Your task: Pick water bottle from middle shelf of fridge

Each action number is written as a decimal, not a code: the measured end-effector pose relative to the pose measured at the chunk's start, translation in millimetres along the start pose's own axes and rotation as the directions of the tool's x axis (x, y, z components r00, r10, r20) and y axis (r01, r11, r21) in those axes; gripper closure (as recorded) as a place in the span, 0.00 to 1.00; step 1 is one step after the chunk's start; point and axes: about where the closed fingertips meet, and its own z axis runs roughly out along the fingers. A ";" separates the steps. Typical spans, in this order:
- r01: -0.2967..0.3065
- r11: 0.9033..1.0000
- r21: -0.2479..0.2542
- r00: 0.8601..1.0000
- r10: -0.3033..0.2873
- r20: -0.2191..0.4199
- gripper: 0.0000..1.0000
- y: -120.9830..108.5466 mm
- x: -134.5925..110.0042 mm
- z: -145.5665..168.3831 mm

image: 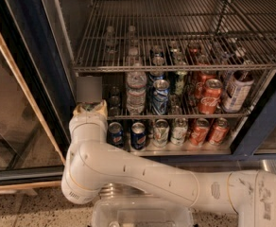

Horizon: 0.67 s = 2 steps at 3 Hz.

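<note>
Gripper (89, 90) is centre-left of frame, inside the fridge (31, 56) at the far-left end of the middle shelf (185, 115). It shows only as a grey block above the cream wrist; open or closed, can't tell. A water bottle (136, 91) stands upright on the same shelf, just right of the gripper w/ a gap between, and left of a blue can (159, 97). Red cans (210, 96) are further right. White arm (128, 174) sweeps in from lower right. Top rack (176, 32) is bare wire, w/ cans & bottles on the shelf below showing through. More cans (138, 135) line the bottom level.
</note>
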 end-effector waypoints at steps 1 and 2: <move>-0.034 0.998 -0.046 0.999 0.035 0.018 1.00 -1.9 2.9 -20.5; -0.047 0.993 -0.110 0.996 0.055 0.068 1.00 -11.0 1.6 -73.8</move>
